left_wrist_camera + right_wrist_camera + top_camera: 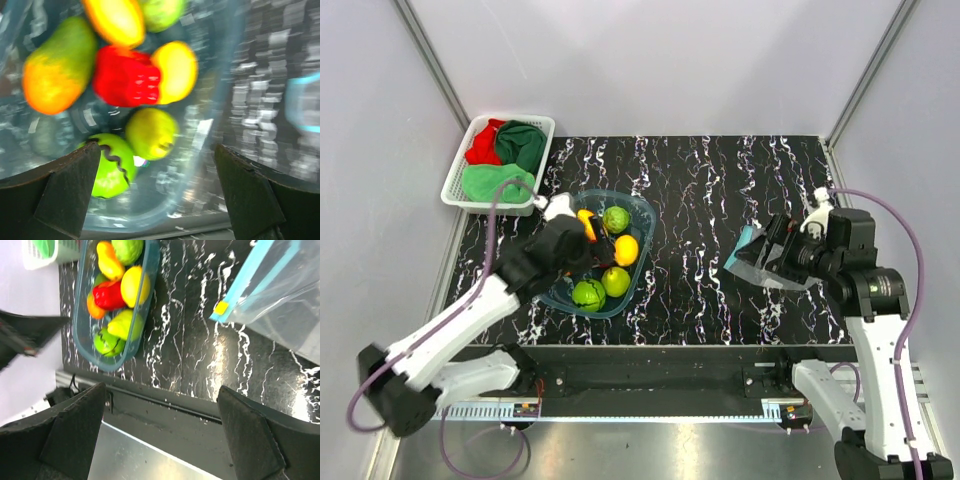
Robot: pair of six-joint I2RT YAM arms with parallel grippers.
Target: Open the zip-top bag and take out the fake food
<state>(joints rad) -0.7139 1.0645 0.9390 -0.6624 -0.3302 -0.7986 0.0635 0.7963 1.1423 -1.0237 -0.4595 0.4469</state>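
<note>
The clear zip-top bag (761, 266) with its teal-blue zip strip lies flat on the table at the right. It also shows in the right wrist view (282, 295) and looks empty. The fake food (616, 281) lies in a translucent blue tub (646, 216): a red pepper (127, 77), a mango (57, 67), a yellow fruit (175, 70), a pear (150, 132) and a green watermelon (112, 172). My left gripper (568, 245) hangs open over the tub, empty (157, 150). My right gripper (782, 250) is open and empty above the bag (161, 389).
A white basket (546, 140) with red and green cloths stands at the back left. The tub also shows in the right wrist view (120, 360). The table's front edge and a metal rail (165, 405) run below the right gripper.
</note>
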